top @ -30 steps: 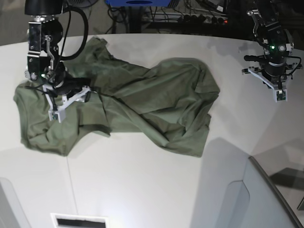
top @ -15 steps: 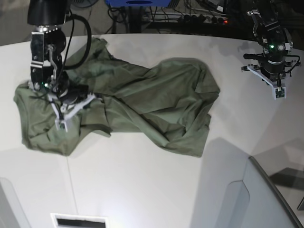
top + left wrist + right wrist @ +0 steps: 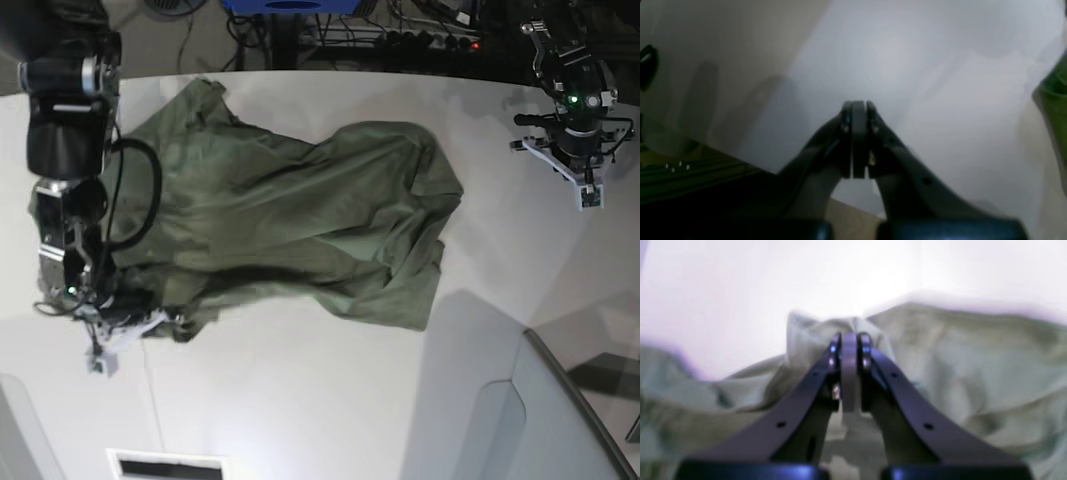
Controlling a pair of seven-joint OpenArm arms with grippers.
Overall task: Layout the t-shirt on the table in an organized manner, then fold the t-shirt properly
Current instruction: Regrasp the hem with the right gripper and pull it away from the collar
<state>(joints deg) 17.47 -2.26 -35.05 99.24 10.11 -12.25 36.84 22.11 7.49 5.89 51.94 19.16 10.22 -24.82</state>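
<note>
Near the table's (image 3: 300, 400) front edge, right claw (image 3: 849, 340) pinches t-shirt (image 3: 300, 220) fabric; left claw (image 3: 858, 110) clenched, empty.

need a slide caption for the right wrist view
Right gripper shut on a bunched fold of the olive-green t-shirt.

A robotics lab: cables (image 3: 400, 30) tangled behind the white table (image 3: 300, 400).

Dark floor beyond far edge, cluttered with black cables (image 3: 420, 25). Blue object (image 3: 290, 6) at top centre, cut off by frame. Power strip with red light (image 3: 474, 44) top right. Grey angled panel (image 3: 560, 410) lower right. White vent slot (image 3: 165, 465) at bottom edge. Light from above, soft shadows.
</note>
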